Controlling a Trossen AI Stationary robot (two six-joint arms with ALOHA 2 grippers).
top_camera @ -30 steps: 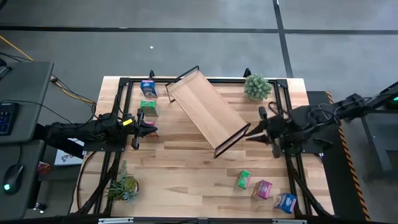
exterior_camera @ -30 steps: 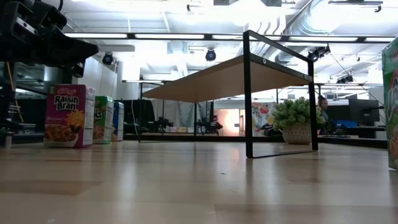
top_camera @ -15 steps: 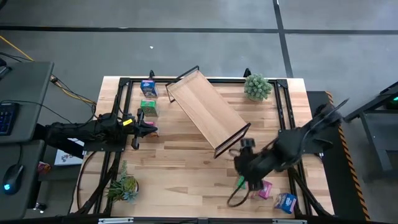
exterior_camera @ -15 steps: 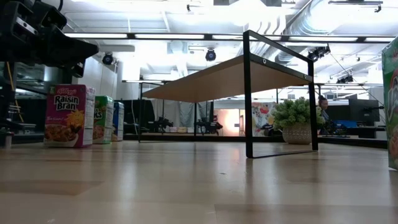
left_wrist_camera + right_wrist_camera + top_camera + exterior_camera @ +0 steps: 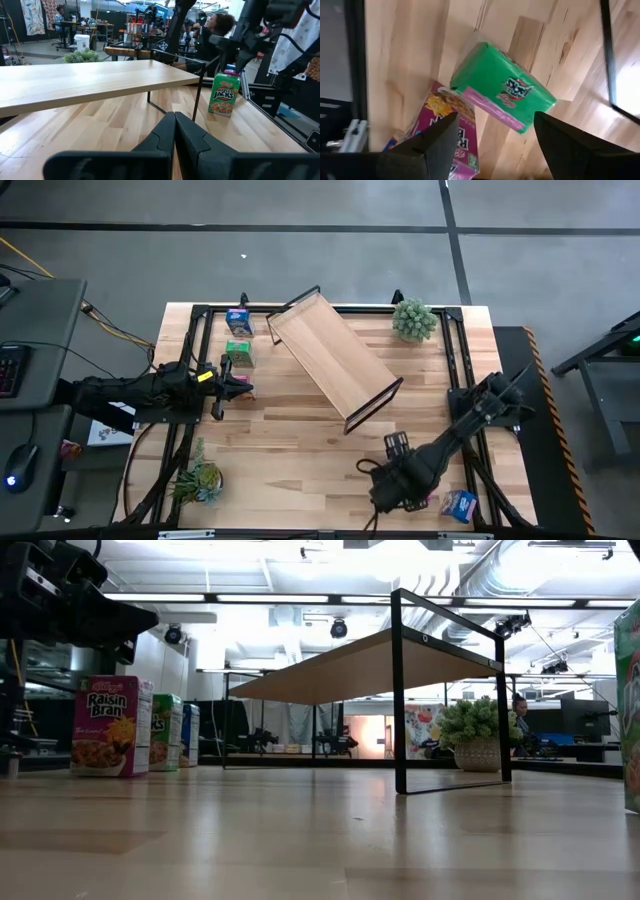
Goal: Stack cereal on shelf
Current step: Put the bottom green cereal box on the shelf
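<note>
The right claw [image 5: 392, 492] has swung down from beside the shelf [image 5: 333, 358] to hover open over a green cereal box [image 5: 502, 93]; the shelf holds no boxes yet.

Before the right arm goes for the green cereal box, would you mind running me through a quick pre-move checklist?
1. Right tool open: ok, its fingers stand apart.
2. Green cereal box ahead of that tool: ok, free on the table.
3. Pink cereal box apart from the green one: not ok, they sit right together.
4. Shelf top free: ok, nothing on it.
5. Left tool out of the way: ok, shut, at the table's left side.
</note>
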